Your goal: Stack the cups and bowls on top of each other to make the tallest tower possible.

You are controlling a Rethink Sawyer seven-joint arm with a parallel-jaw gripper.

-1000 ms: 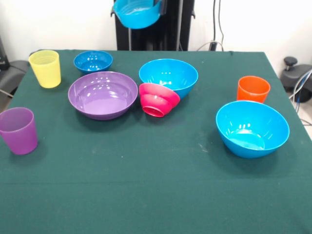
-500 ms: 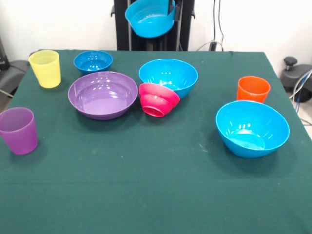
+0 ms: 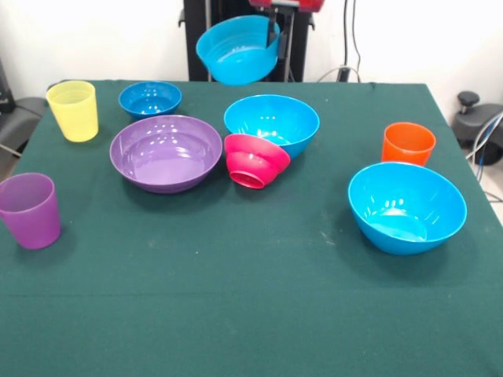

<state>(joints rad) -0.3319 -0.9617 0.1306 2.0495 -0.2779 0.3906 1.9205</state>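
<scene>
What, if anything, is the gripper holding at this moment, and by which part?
The gripper holds a blue bowl by its rim, at the picture's right side; the bowl hangs tilted above the table's far edge.

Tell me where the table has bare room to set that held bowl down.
The whole near strip in front of the purple cup and right blue bowl is bare. Crowded: purple bowl, magenta bowl and middle blue bowl cluster together.

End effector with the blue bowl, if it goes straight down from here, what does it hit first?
Most likely the blue bowl on the table, right below the held blue bowl that hangs tilted from the end effector. Depth is uncertain from this single view.
</scene>
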